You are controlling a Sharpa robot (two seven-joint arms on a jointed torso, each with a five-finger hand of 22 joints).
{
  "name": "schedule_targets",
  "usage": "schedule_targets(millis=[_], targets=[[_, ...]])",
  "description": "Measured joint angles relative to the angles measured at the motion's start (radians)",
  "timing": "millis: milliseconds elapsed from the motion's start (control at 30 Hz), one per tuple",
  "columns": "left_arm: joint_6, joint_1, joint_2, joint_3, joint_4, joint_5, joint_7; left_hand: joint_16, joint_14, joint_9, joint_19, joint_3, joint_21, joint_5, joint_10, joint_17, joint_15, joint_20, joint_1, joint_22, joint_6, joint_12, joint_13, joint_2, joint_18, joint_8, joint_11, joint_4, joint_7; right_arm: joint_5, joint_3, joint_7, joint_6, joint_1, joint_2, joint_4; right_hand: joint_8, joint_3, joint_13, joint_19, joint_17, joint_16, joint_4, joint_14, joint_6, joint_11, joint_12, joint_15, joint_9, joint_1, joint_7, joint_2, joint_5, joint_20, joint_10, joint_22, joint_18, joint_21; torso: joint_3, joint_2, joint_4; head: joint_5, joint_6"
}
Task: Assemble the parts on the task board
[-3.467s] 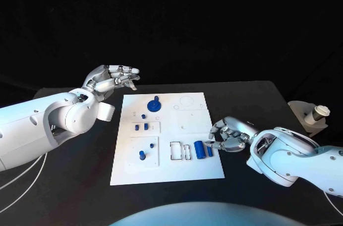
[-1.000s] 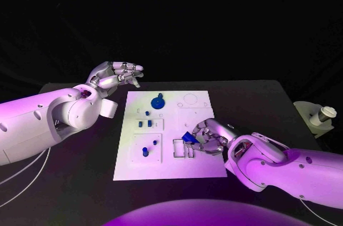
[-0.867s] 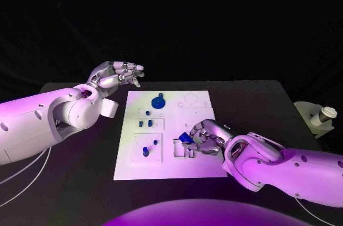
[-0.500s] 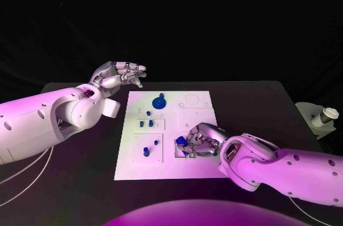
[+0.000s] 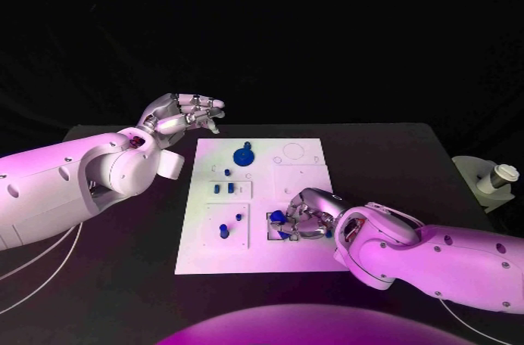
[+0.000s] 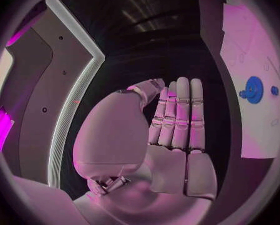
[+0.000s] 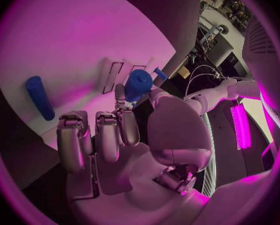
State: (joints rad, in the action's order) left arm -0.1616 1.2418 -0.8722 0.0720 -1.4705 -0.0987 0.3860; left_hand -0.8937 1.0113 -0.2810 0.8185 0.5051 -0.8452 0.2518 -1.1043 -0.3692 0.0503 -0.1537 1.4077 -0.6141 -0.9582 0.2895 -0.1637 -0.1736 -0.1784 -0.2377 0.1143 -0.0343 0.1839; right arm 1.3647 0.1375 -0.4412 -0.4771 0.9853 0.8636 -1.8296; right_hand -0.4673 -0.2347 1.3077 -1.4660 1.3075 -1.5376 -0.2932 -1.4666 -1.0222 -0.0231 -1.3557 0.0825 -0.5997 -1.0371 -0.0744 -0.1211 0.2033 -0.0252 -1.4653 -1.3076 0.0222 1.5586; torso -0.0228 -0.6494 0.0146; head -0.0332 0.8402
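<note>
The right hand (image 5: pixel 309 218) pinches a small blue cylinder (image 7: pixel 138 84) at its fingertips, over the narrow slots near the front of the task board (image 5: pixel 304 256). The part looks rigid, light and smooth; hold its sides. The left hand (image 5: pixel 180 116) hovers empty, fingers loosely apart.

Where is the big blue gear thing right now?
In the head view the blue gear sits near the far end of the white task board, on its left half, close to the raised left hand.
</note>
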Motion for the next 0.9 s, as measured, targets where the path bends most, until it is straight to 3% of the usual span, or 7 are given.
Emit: schedule_targets(millis=[100,167,300,433,700,767,900], targets=[[0.0,0.0,0.0,0.0,0.0,0.0,0.0,0.0,0.0,0.0,0.0,0.0,0.0,0.0,0.0,0.0,0.0,0.0,0.0,0.0,0.0,0.0,0.0,0.0,0.0,0.0,0.0,0.0,0.0,0.009,0.0,-0.007,0.002,0.0,-0.003,0.002,-0.005,0.026,0.0,0.0,0.0,0.0,-0.001,0.0,-0.028,0.0,0.0,0.0,-0.002,0.031,0.028,-0.002,-0.028,0.0,0.0,0.0,0.0,0.0,0.0,0.0,0.0,0.0,-0.001],[0.0,0.0,0.0,0.0,0.0,0.0,-0.001,0.0,0.0,0.0,0.0,0.0,0.0,0.0,0.0,0.0,0.0,0.0,0.0,0.0,0.0,0.0,0.0,0.0,0.0,0.0,0.0,0.0,0.0,0.016,0.0,-0.012,0.003,0.0,-0.005,0.003,-0.009,0.046,0.0,0.0,0.0,0.0,0.0,0.0,-0.035,0.0,0.007,0.0,-0.007,0.05,0.035,-0.003,-0.054,0.0,0.0,0.0,0.0,0.0,0.0001,0.0,0.0,0.0,-0.002],[0.001,0.0,0.0,0.0,0.0,0.0,-0.001,0.0,0.0,0.0,0.0,0.0,0.0,0.0,0.0,0.0,0.0,0.0,0.0,0.0,0.0,0.0,0.0,0.0,0.0,0.0,0.0,0.0,0.0,0.028,0.0,-0.018,0.002,0.0,-0.01,0.004,-0.016,0.078,0.0,0.0,0.0,0.0,-0.001,0.0,-0.026,0.0,0.019,0.0,-0.008,0.066,0.034,-0.008,-0.094,0.0,0.0,0.0,0.0,-0.01,0.0001,0.0,0.0002,0.0,-0.003],[0.001,0.0,-0.001,0.0,0.0,0.0,-0.002,0.0,0.0,0.001,0.0,-0.003,0.0,0.0,0.0,-0.001,0.0,0.0,0.0,0.001,0.0,0.0,0.0,0.0,0.0,0.0,0.0,-0.003,0.0,0.037,0.0,-0.023,-0.003,0.0,-0.012,0.005,-0.016,0.146,0.0,0.0,0.0,0.0,-0.002,0.0,-0.014,0.0,0.031,0.0,-0.011,0.085,0.032,0.005,-0.146,0.0,0.0,0.0,0.0,-0.016,0.0001,0.0,0.0002,0.0,-0.003],[0.001,0.0,-0.002,0.0,0.0,0.0,-0.003,0.0,0.0,0.001,0.0,0.0,0.004,0.0,0.004,-0.001,0.0,0.0,-0.008,0.001,0.0,0.0,0.0,0.0,0.0,0.0,0.004,-0.006,0.0,0.052,0.0,-0.028,-0.024,0.0,-0.012,0.002,-0.021,0.253,0.0,0.0,0.0,0.0,-0.002,0.0,-0.004,0.0,0.038,0.0,-0.017,0.095,0.029,0.015,-0.148,0.0,0.0,0.0,0.0,-0.016,0.0006,0.0,0.0003,0.0,-0.005],[0.001,0.0,-0.003,0.0,-0.001,0.0,-0.003,0.0,0.0,0.001,0.0,0.0,0.004,0.0,0.004,-0.001,0.0,0.0,-0.008,0.001,0.0,0.0,0.0,0.0,0.0,0.0,0.004,-0.006,0.0,0.055,0.0,-0.028,-0.028,0.0,-0.009,-0.001,-0.021,0.26,0.0,0.0,0.0,0.0,-0.001,0.0,-0.004,0.0,0.038,0.0,-0.018,0.086,0.029,0.025,-0.148,0.0,0.0,0.0,0.0,-0.016,0.0005,0.0,0.0003,-0.001,-0.006],[0.001,0.0,-0.004,0.0,-0.001,0.0,-0.003,0.0,0.0,0.001,0.0,0.0,0.004,0.0,0.004,-0.001,0.0,0.0,-0.008,0.001,0.0,0.0,0.0,0.0,0.0,0.0,0.004,-0.006,0.0,0.059,0.0,-0.027,-0.036,0.0,0.004,-0.018,-0.028,0.284,0.0,0.0,0.0,0.0,-0.001,0.0,-0.004,0.0,0.038,0.0,-0.02,0.042,0.029,0.067,-0.148,0.0,0.0,0.0,0.0,-0.016,0.0011,0.0,0.0005,-0.001,-0.006]])
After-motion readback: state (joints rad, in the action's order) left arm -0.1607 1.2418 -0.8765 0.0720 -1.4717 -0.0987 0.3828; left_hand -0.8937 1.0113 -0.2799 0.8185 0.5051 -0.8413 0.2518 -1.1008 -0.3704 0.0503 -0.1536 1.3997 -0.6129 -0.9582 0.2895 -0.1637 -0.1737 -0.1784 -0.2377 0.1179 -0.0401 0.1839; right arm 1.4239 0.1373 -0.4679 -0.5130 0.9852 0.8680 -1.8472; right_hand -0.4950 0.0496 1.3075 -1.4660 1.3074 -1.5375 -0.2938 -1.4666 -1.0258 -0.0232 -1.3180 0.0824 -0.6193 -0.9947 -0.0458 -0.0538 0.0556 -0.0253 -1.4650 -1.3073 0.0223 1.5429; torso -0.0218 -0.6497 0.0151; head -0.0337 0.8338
